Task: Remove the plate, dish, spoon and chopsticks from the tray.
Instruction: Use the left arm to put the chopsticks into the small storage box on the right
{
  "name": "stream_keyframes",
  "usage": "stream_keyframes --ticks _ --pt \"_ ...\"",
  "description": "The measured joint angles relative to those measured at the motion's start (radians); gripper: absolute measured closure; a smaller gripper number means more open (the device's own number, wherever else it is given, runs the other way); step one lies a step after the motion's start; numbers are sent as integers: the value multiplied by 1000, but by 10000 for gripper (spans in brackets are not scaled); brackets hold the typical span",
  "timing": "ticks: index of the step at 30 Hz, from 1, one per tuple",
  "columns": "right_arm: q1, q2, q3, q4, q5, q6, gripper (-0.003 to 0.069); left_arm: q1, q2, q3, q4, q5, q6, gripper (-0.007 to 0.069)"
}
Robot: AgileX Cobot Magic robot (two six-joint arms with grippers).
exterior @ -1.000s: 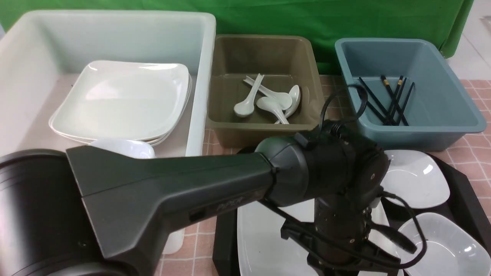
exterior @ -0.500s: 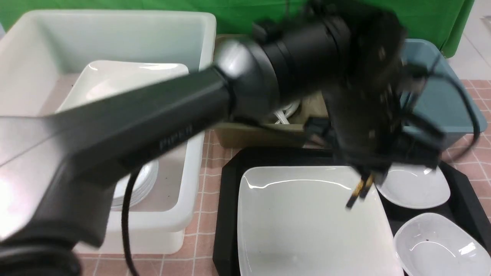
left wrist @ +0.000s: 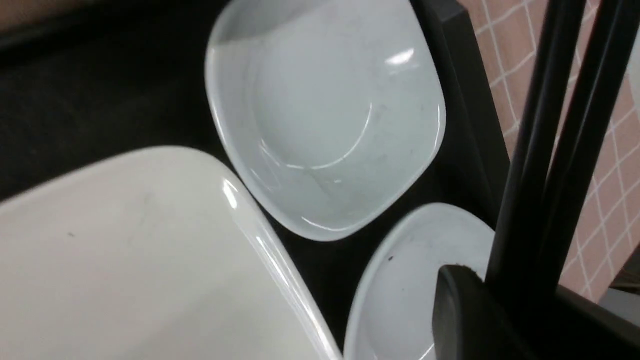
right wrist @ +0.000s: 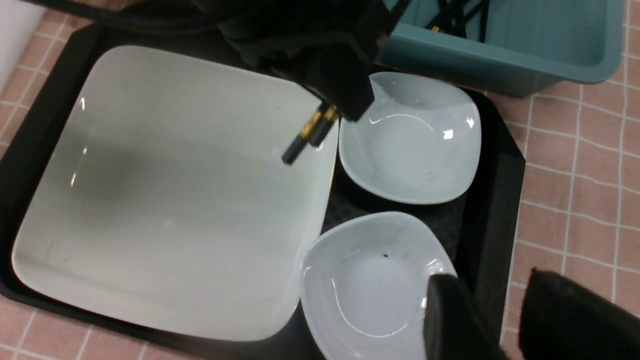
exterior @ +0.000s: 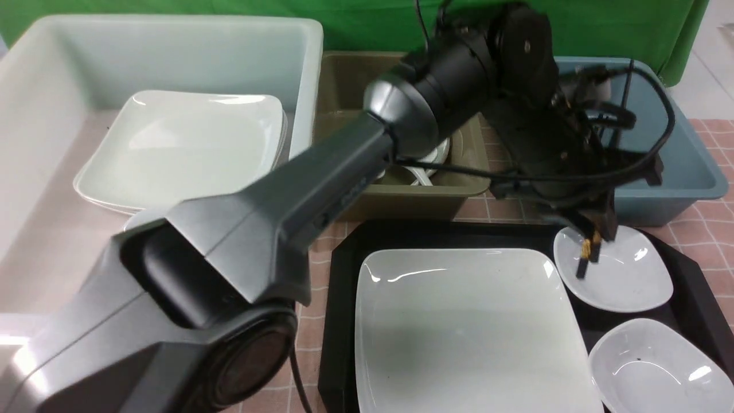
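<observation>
plate [exterior: 467, 327]: lying on tray [exterior: 344, 275], left part | left end effector [exterior: 593, 232]: clamping chopsticks [exterior: 585, 258], gold-banded ends hanging above where plate and far dish [exterior: 625, 275] are meeting | near dish [exterior: 648, 367]: sitting on tray, right corner | right end effector [right wrist: 492, 290]: hovering by tray's right rim, jaws standing apart, gripping nothing

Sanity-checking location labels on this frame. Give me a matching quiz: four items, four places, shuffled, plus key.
Items
1. gold-banded chopsticks
2. large plate
3. stack of plates
4. loose chopsticks

Places
A. white tub
B. blue tub
C. black tray
D. left end effector

Pairs: 1-D, 2-C, 3-A, 4-B
</observation>
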Motion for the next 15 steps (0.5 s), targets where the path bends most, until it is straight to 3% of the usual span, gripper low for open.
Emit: stream_keyframes --ticks 4,11,15 --pt "0 0 0 0 -2 0 391 6 22 -1 -65 -10 -55 538" --pt "0 0 0 -1 -4 0 391 24 39 -9 -370 -145 -90 538" --pt "0 0 0 -1 -12 0 391 43 58 -10 -484 -223 -215 538"
